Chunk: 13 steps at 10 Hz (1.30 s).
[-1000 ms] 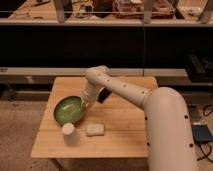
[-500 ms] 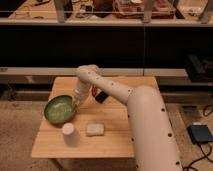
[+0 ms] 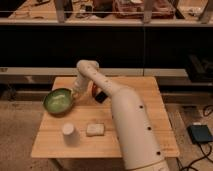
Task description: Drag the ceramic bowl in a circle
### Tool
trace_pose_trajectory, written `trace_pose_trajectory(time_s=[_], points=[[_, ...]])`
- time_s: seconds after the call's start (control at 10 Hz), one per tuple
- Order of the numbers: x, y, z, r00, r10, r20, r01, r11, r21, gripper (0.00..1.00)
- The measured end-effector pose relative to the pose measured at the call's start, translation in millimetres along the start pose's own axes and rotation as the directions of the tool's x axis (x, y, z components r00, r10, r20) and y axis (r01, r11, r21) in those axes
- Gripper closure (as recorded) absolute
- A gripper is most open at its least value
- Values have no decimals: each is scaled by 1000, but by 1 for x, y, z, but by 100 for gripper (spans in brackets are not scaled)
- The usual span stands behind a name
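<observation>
Currently mid-drag: the round shallow glossy green ceramic bowl (image 3: pixel 59 100) sits at about 9 o'clock on the light wooden worktop (image 3: pixel 135 117), overhanging or right at its left edge. The tool (image 3: pixel 75 93) is at the bowl's 3 o'clock rim, seemingly in contact; can't tell whether it's pinching the rim or just pressing. Small white cup (image 3: pixel 68 131) at 6 o'clock of the bowl, pale rectangular sponge-like block (image 3: pixel 95 129) just right of the cup, both apart from the bowl. Next move, as I judge it: curve the bowl back inward, away from the edge, keeping rim contact steady and the arc clear of the cup. Risk: bowl tipping off the left edge.
</observation>
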Motion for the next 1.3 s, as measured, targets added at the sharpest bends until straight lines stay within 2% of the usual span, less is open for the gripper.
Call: trace_pose_trajectory(time_s=[0.3, 0.7, 1.0, 1.3], points=[[34, 31, -27, 996, 73, -54, -73, 997, 2, 80], [43, 90, -72, 980, 147, -132, -150, 989, -9, 80], [14, 122, -92, 970, 181, -163, -188, 982, -27, 80], [-35, 135, -93, 967, 196, -162, -206, 977, -47, 80]])
